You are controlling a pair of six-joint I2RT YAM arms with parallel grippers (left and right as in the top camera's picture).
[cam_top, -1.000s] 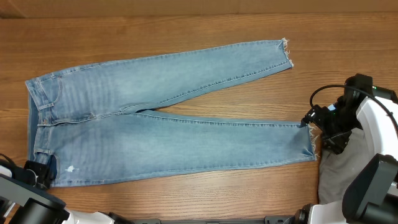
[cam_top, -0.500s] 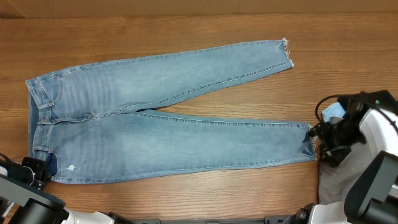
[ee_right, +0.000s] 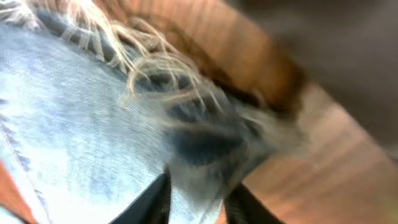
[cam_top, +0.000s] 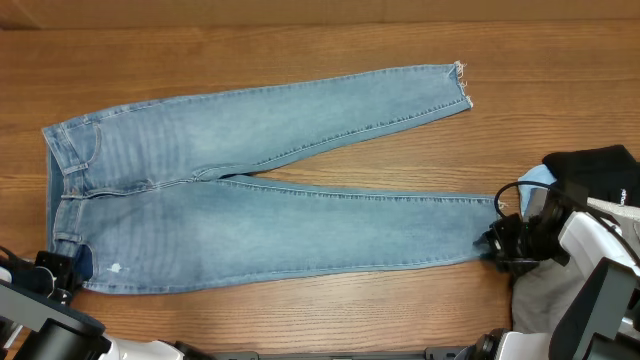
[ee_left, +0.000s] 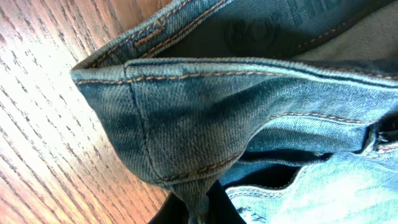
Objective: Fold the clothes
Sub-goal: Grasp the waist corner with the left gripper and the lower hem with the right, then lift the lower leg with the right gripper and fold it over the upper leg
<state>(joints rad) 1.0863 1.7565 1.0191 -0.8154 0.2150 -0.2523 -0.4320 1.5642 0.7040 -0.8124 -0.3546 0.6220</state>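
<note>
Seeing no fold yet: left gripper (ee_left: 198,208) pinched jeans (cam_top: 260,215) waistband (ee_left: 205,68); right gripper (ee_right: 198,202) straddled hem (ee_right: 155,68) (we couldn't confirm grip).

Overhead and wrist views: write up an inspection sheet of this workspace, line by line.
Surface: wooden table, grain showing around the work.
Job's things: light-blue jeans laid flat and unfolded, waistband at image left, legs splayed, frayed hems at image right.
Clutter: grey cloth and black garment at image right, by the right arm.
Grippers: left gripper shut on the jeans' near waistband corner; right gripper straddles the near leg's frayed hem, and whether it is clamped cannot be told.
Cables: black cable looping off the right arm.
Surroundings: plain brown strip beyond the table's far edge.
</note>
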